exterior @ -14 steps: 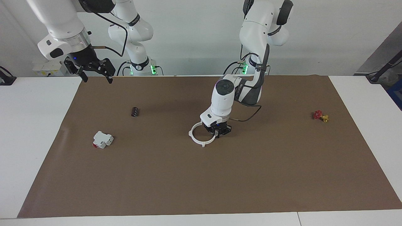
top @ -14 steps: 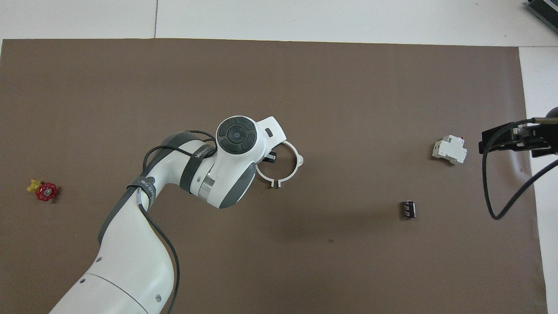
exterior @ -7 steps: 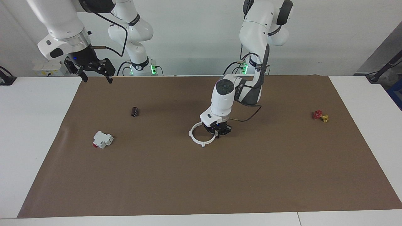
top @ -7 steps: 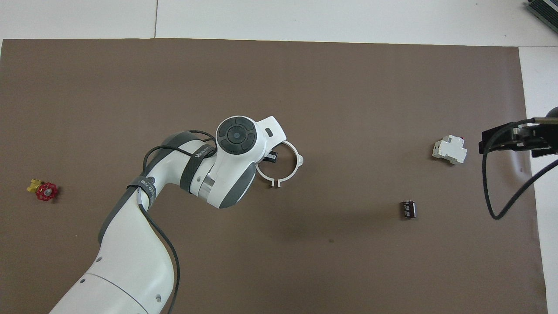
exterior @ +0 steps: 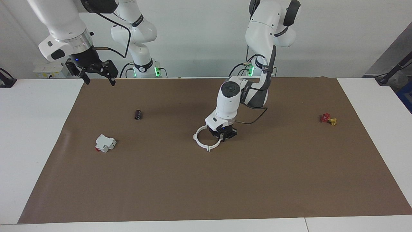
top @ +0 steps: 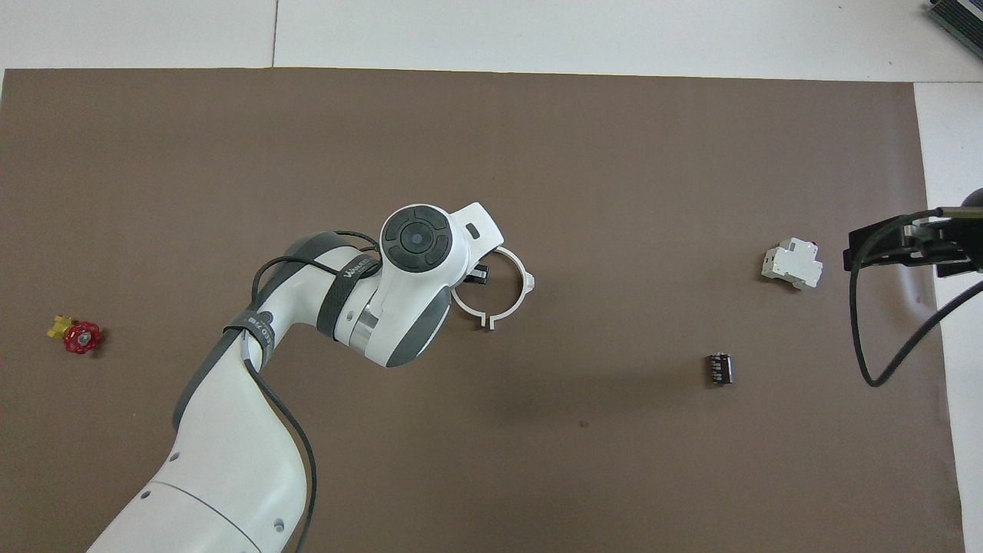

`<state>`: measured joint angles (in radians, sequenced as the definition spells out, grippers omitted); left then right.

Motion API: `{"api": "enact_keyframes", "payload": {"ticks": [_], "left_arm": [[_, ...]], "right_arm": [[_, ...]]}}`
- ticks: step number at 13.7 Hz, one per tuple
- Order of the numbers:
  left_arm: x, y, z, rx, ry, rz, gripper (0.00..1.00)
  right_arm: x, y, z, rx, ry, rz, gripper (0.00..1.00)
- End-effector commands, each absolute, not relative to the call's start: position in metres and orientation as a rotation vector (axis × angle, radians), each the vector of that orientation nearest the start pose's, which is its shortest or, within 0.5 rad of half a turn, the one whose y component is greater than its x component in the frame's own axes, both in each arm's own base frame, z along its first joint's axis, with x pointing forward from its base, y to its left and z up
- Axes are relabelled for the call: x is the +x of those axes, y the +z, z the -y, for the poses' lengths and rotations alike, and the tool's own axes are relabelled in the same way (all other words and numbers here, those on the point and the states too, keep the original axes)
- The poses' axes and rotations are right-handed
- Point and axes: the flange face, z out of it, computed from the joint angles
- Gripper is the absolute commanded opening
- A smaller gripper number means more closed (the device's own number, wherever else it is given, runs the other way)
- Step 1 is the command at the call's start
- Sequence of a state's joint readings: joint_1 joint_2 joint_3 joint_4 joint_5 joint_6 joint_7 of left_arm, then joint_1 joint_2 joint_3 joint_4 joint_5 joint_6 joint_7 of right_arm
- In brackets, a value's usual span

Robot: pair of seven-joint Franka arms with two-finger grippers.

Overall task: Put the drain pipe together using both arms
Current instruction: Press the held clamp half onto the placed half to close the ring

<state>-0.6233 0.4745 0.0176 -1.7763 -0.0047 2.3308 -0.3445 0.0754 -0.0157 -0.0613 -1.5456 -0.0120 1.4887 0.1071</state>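
Nothing is moving since before: the left hand [exterior: 222, 136] is clamping the drain pipe [exterior: 204, 138] flat, while the wide right hand [exterior: 94, 73] is waiting, needing gentle alignment.

One camera is sitting high across the desk [exterior: 38, 135] from the robots and is facing them, taking in both arm bases, the back wall and the whole brown mat [exterior: 225, 180] from well back. The other is hanging high above the robots' own end and is looking forward and steeply down, standing nearer, so the mat [top: 537, 153] is filling most of its picture and only the arms' outer parts are showing. Both are sharing the mat and the things lying on it, seen half a turn apart.
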Motion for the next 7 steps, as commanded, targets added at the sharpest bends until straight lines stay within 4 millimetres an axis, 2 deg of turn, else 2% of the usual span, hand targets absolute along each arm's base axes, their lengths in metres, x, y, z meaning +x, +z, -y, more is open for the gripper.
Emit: {"api": "enact_keyframes", "payload": {"ticks": [1,7], "left_arm": [[0.5375,0.3017,0.3765,-3.142,-0.146,-0.378,0.0],[0.5375,0.3017,0.3765,-3.146,-0.146,-0.349,0.0]], "right_arm": [[0.5381,0.6374,-0.0063,-3.132,0.085,-0.122,1.0],[0.5381,0.6374,-0.0063,-3.132,0.085,-0.119,1.0]]}}
